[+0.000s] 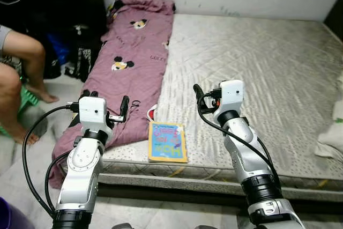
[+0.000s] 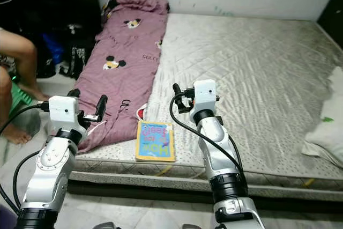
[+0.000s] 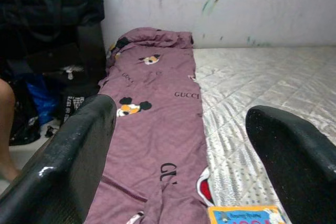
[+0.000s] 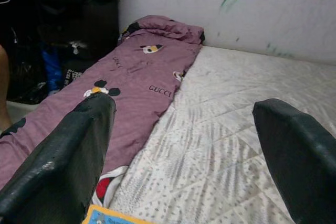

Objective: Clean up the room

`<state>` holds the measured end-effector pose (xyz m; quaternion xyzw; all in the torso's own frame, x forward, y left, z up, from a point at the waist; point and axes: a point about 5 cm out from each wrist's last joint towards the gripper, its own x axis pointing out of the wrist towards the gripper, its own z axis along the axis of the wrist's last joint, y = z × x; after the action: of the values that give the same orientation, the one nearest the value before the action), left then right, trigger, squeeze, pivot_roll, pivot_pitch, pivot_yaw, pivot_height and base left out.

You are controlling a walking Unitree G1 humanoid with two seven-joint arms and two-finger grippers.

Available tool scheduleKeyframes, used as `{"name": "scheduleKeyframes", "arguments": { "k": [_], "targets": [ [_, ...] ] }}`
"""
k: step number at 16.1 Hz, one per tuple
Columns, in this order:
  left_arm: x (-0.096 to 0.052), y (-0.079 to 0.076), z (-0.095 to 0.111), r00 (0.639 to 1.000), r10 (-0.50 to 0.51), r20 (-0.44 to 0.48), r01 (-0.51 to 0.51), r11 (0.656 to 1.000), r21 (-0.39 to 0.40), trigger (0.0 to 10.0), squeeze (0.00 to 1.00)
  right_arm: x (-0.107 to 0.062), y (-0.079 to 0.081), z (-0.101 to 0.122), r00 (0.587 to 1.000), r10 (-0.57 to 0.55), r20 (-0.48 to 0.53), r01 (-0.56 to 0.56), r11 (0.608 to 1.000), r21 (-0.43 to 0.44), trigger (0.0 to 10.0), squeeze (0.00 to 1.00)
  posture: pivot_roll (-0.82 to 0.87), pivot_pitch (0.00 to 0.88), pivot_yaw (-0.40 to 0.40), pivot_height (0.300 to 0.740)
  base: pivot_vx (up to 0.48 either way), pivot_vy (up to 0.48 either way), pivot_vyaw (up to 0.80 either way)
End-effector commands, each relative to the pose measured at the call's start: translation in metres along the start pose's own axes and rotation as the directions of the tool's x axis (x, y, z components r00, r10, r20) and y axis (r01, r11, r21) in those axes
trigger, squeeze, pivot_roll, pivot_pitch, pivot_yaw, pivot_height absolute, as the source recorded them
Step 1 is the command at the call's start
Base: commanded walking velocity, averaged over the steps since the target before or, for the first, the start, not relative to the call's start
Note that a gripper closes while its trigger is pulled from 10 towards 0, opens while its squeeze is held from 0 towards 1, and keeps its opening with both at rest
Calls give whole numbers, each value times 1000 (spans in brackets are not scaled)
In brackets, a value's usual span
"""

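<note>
Near the front edge of the bare quilted grey mattress (image 1: 252,52) lies a thin yellow-bordered children's picture book (image 1: 168,142), flat and face up, just beside the hem of the long mauve cartoon-print blanket (image 1: 134,57) that runs along the bed's left side up to the wall. Both arms are raised above that edge, probably to line up a pick: the left gripper (image 1: 105,105) hovers over the blanket's lower end, the right gripper (image 1: 204,96) over bare mattress to the right of the book. Each has its jaws spread wide, holding nothing. A seated person's bare legs (image 1: 21,73) occupy the floor at left.
</note>
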<state>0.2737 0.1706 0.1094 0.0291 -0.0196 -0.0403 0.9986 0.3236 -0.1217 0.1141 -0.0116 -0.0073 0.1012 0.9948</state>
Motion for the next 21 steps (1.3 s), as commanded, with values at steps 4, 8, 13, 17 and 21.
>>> {"name": "scheduleKeyframes", "arguments": {
  "k": [4,8,13,17,21],
  "targets": [
    [2,1,2,1000,2,6,-2,1000,-1,10000,0,4,0,5,1000,-1,15,1,1000,-6,10000,0,-83,0,-19,740,288,0,0],
    [2,1,2,1000,-2,7,2,1000,2,10000,0,4,0,5,1000,2,17,-1,1000,-9,10000,0,-83,0,-20,740,286,0,0],
    [2,0,0,1000,4,-6,-4,1000,11,10000,0,4,0,5,1000,7,20,-6,1000,-14,10000,0,-82,0,-20,740,182,0,0],
    [2,3,0,1000,26,-1,-25,1000,6,10000,0,5,0,5,1000,6,23,-6,1000,-13,10000,0,-79,0,-23,740,0,0,0],
    [3,2,0,1000,20,-1,-20,999,33,10000,0,6,-2,4,1000,-10,10,10,1000,5,10000,0,-78,0,-23,740,0,0,-131]
  ]
}}
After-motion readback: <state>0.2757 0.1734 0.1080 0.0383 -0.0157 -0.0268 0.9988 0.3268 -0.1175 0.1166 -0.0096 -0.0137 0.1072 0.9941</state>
